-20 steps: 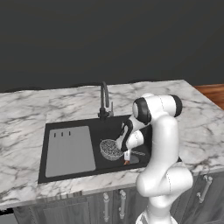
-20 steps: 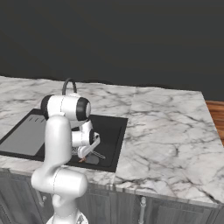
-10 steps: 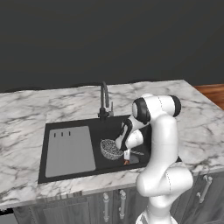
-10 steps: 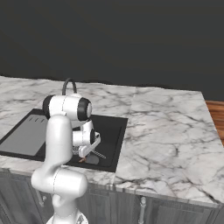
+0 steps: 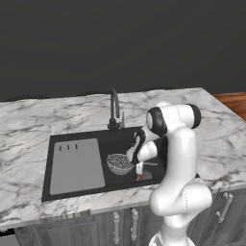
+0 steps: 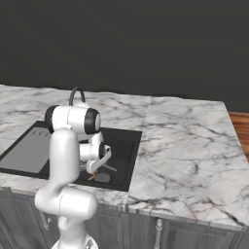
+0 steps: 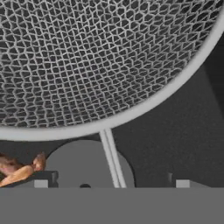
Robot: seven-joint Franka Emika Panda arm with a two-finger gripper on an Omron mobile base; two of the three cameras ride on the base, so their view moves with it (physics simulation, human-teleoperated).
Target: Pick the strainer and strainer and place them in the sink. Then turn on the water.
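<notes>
Across the marble tabletop (image 5: 29, 125) sits the black sink (image 5: 72, 190), its basin holding the strainer (image 5: 118, 163) beside the grey drainboard (image 5: 77, 166). Low over the strainer's wire handle (image 7: 111, 159), the fingers (image 7: 41, 183) stand spread wide, gripping nothing.

hand (image 7: 109, 183) now spread wide, strainer (image 5: 119, 163) handle released, lying in sink (image 5: 62, 190)
</notes>
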